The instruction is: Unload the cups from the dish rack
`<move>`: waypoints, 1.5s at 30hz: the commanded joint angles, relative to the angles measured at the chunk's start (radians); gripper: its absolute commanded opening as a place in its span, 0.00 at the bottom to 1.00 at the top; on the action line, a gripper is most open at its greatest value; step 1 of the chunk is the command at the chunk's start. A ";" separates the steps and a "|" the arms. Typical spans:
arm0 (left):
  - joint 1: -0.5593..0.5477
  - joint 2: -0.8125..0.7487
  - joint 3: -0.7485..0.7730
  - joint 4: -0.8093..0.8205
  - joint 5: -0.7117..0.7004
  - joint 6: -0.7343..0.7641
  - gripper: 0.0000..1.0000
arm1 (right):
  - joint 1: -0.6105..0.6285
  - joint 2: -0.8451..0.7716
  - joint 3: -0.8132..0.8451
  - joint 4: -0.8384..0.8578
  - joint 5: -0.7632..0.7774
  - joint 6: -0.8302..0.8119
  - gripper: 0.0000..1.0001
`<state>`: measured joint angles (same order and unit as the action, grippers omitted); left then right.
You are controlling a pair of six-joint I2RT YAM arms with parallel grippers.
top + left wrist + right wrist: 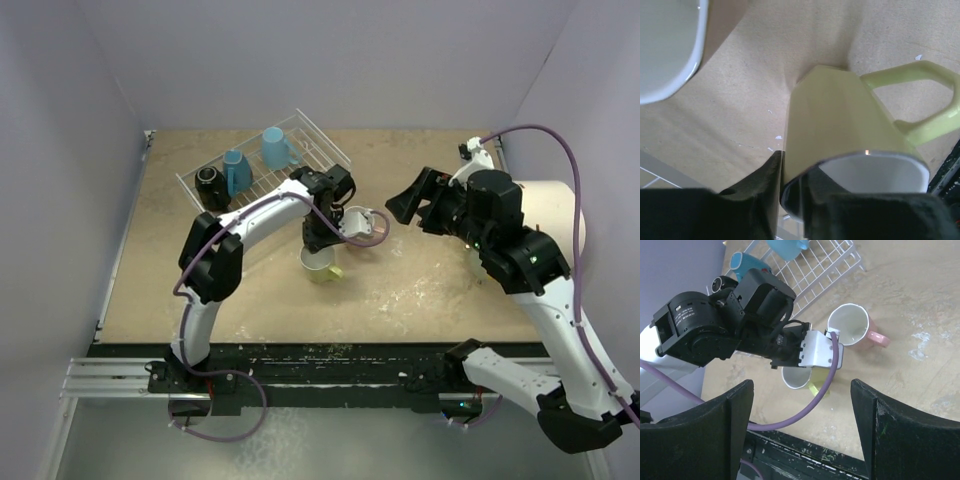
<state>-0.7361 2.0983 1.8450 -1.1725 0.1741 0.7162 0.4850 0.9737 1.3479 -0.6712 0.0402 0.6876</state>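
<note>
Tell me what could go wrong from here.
1. The left gripper is opening around the rim wall of the yellow-green mug. Its base is down, but catching the rim while releasing might tip it.
2. The pink mug stands close beside it, and the left arm could knock it when pulling away.
3. The open right gripper hovers near the left arm, so reaching across for the dish rack risks the arms colliding.

The rack (825, 267) is thin white coated wire, smooth. Beside the rack, the yellow-green cup (840, 120) looks like glazed ceramic, glossy (a glint sits on its pale rim). The table (740, 115) under the rack is matt tan board, scuffed with chalky white flecks.
</note>
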 commanded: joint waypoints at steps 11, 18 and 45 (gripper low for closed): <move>-0.018 -0.184 0.111 -0.034 -0.026 -0.039 0.97 | -0.003 0.030 0.113 0.001 0.025 -0.068 0.82; 0.120 -0.387 0.131 -0.145 0.048 -0.047 0.99 | -0.004 0.153 0.168 0.083 -0.023 -0.113 0.85; 1.103 -0.693 -0.394 0.211 0.359 -0.097 0.99 | 0.290 1.426 1.144 0.265 0.079 -0.189 0.90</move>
<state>0.3653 1.4303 1.4681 -1.0294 0.4587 0.6552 0.7860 2.4237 2.5221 -0.5045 0.1131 0.5251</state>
